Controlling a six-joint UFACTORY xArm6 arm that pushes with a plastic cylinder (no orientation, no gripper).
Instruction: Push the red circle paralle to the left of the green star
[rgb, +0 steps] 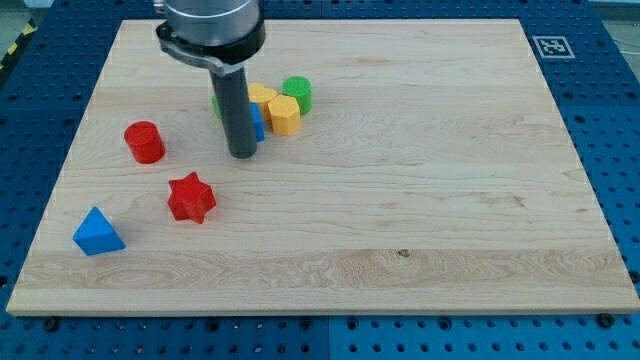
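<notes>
Pale wooden bench (400, 200) on blue pegboard. No gripper on arm – just straight dark rod; my tip (242, 155) planted at lower edge of block cluster near view's top. Cluster: yellow hexagonal block (284, 115), second yellow block (262, 94), green cylinder block (297, 92), blue block (258, 124) and green block (215, 103) – both mostly hidden behind rod, shape unclear. Red cylinder block (145, 141) well left of tip, apart. Red star block (191, 197) below it. Blue triangular block (98, 232) near bottom-left corner.

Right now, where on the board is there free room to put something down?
The board's whole right half is bare, as is the bottom strip right of the red star. Crowded: my tip stands just in front of a blue block, the yellow blocks and green cylinder farther back.
</notes>
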